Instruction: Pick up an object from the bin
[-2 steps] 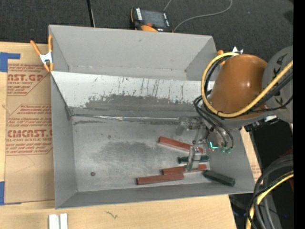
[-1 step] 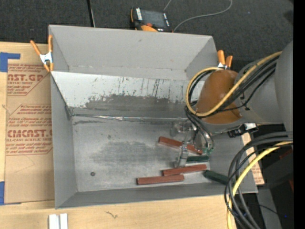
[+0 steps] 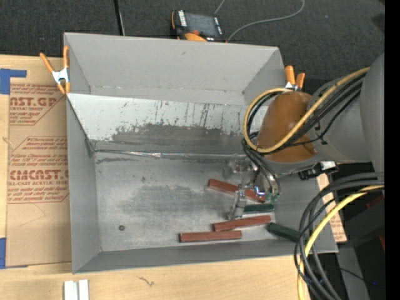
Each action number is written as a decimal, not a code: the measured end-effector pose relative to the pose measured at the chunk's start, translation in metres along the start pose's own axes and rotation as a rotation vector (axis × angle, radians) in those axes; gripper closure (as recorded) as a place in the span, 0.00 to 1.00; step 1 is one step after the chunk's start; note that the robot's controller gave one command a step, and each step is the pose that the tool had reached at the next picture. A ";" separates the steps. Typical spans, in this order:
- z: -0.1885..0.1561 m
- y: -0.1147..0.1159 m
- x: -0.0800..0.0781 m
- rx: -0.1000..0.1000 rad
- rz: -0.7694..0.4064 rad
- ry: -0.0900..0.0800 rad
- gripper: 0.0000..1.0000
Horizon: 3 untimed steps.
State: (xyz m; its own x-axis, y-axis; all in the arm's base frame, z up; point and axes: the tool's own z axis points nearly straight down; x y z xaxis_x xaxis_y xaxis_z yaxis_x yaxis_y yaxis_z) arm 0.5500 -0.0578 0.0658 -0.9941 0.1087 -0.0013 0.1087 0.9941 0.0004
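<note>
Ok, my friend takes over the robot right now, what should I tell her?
Gripper: low in the bin, right side; whether it grips anything is unclear.
Things: slanted brown stick just left of it; short brown stick and long brown stick by the front wall; dark green thing in the front right corner.
Done: nothing visibly lifted.
Left: grasp one stick, lift it out.

bin: grey metal bin (image 3: 144, 199), floor pretty scuffed and scratched up
front: long brown stick (image 3: 209, 236) lying flat along the front wall
just behind it: second brown stick (image 3: 242, 222), slightly tilted, right next to the first
right-middle: tilted brown stick (image 3: 222, 186), flat on the floor
front right corner: dark green piece (image 3: 284, 232), can't tell what it is
</note>
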 end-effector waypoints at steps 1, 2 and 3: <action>0.000 0.000 0.000 0.000 0.000 0.000 0.00; 0.000 0.000 -0.001 0.000 0.000 0.000 0.00; 0.000 0.001 -0.001 0.001 0.000 0.000 0.00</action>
State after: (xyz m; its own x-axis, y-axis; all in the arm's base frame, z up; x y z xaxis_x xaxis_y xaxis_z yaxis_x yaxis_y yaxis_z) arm 0.5509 -0.0572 0.0657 -0.9940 0.1090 -0.0015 0.1090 0.9940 -0.0001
